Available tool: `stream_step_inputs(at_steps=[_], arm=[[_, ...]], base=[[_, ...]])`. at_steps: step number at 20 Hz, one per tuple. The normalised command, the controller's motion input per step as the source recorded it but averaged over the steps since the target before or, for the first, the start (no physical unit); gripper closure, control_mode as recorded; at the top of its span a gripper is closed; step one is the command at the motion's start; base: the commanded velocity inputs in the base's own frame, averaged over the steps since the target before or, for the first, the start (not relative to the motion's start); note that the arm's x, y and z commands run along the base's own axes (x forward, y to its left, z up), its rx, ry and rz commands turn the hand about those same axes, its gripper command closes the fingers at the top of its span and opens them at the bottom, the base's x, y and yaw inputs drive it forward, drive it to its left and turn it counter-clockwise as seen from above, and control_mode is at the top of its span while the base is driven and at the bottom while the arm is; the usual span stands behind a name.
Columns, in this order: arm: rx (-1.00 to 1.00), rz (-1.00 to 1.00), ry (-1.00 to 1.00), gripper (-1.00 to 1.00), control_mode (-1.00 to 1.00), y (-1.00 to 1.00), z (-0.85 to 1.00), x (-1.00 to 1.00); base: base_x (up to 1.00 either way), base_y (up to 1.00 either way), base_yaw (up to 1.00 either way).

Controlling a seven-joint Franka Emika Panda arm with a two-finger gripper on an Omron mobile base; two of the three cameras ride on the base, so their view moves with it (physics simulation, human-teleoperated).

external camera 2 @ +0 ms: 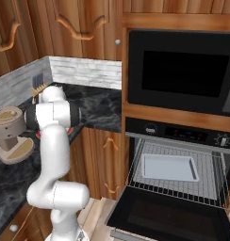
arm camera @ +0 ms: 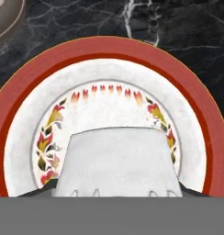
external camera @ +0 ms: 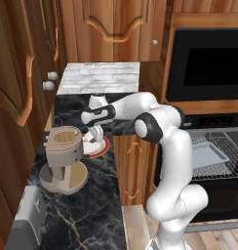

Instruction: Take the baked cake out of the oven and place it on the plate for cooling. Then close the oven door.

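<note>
Red-rimmed and white, the plate (arm camera: 109, 59) sits on the black counter (external camera: 99, 205) just beside a beige mixer (external camera: 65, 158), and the gripper (external camera: 95, 134) hangs right over it, seemingly to set the cake down; I cannot tell how its fingers stand or see the cake. The oven (external camera 2: 176, 174) gapes, door (external camera 2: 168, 219) dropped flat, a grey tray (external camera 2: 168, 167) on its rack.

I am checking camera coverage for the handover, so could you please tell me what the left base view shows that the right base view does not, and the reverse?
Left base view alone: the pincer hovering over the red-rimmed plate, and a grey toaster at the counter's near end.
Right base view alone: the dropped oven door and a knife block in the corner.
Both: the black marble counter, the stand mixer, the microwave and the open oven's wire rack holding a grey tray.
</note>
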Motion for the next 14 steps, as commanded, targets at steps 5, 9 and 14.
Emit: stream_step_inputs(at_steps=[5,9,14], arm=[[-0.04,0.0,0.01,1.0,-1.0,0.24,-0.43,0.23],[-0.05,0.0,0.0,-1.0,-1.0,0.0,-0.33,0.08],[-0.01,0.0,0.0,-1.0,-1.0,0.0,-0.05,-0.23]], base=[[0.0,0.0,0.0],[0.0,0.0,0.0],[0.0,0.0,0.0]])
